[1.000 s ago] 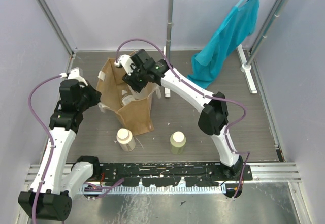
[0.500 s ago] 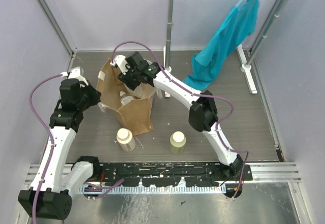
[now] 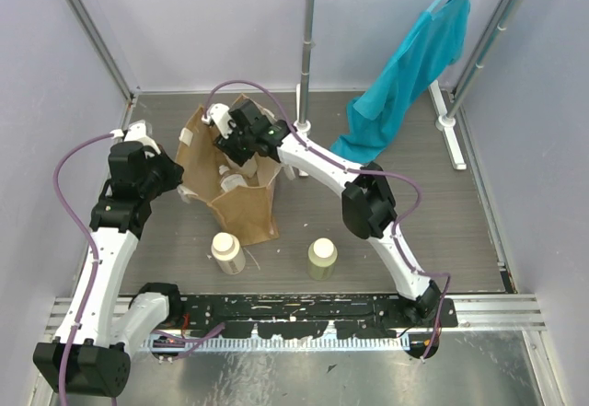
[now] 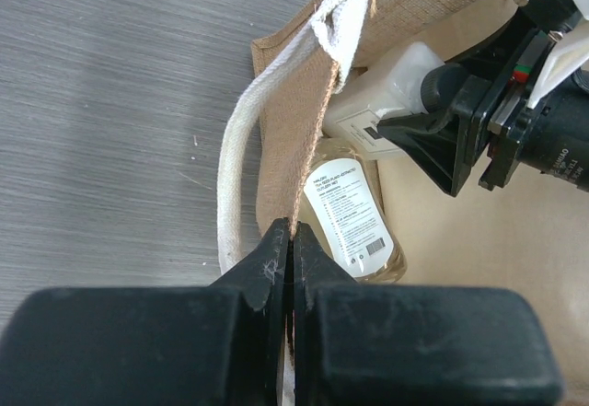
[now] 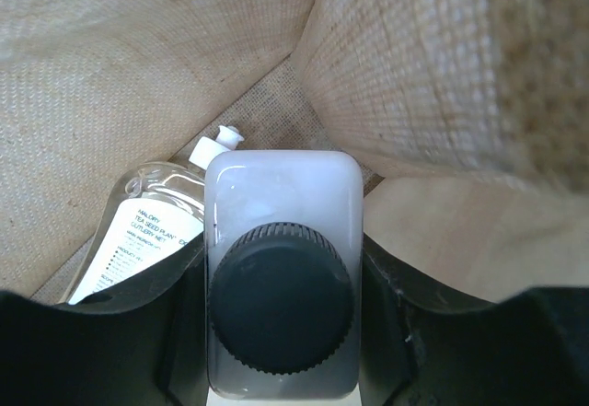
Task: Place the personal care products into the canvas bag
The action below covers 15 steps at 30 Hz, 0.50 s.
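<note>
Two of four bottles are at the tall tan-brown canvas bag (image 3: 247, 211); two are outside it. The amber clear bottle with white cap (image 5: 138, 226) lies on its side at the bag's bottom. The white rectangular bottle with dark cap (image 5: 281, 194) is inside the bag, above the amber one. The right pincer (image 5: 281, 328) clamps it, one finger on each side, not let go yet. The left pincer (image 4: 290, 240) is pinched tight on the bag's left rim beside the whitish strap handle (image 4: 239, 180), holding the mouth apart. The cream round bottle (image 3: 227, 251) stands on the grey desk (image 3: 442, 231) just in front of the bag. The olive-green round bottle (image 3: 322, 259) stands in front of the bag to its right, apart from it.

Risks, as judgement:
- Released from here, the white bottle would likely land on the amber one and bounce or wedge crooked.
- The right wrist sits deep between soft walls, so pulling out could snag the fabric and drag or tip the bag.
- The rim pinch is thin. If it slips, the mouth folds onto the arm.
- A tipped bag could knock over the cream bottle just in front.
</note>
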Motion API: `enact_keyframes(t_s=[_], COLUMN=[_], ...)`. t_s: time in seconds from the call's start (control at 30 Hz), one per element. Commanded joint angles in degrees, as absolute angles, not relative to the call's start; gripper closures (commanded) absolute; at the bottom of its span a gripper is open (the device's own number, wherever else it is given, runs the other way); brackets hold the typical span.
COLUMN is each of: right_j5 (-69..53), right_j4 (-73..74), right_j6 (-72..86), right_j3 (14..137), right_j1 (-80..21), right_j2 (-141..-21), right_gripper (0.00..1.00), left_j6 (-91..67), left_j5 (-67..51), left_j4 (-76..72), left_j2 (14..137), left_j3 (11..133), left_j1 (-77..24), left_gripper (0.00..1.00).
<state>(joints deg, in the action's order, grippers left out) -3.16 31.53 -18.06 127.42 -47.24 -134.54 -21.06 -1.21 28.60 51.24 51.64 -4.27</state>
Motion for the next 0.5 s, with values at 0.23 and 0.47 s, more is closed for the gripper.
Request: enact_keyframes(t_s=[0.23, 0.47], right_j5=[1.13, 1.84], right_j4=[28.31, 29.36], right_j6=[-15.91, -14.43], right_j3=[115.05, 114.07], right_j1=[-45.97, -46.03], right_j2=[-126.11, -121.73], right_gripper=[0.85, 0.24], left_j6=[-21.01, -20.92], left_j5=[-2.38, -2.27], left_j4=[28.14, 28.05], left_j2=[50.84, 51.12], left_j3=[52.9, 51.9], left_j1=[-4.13, -4.13], left_gripper=[0.91, 0.84])
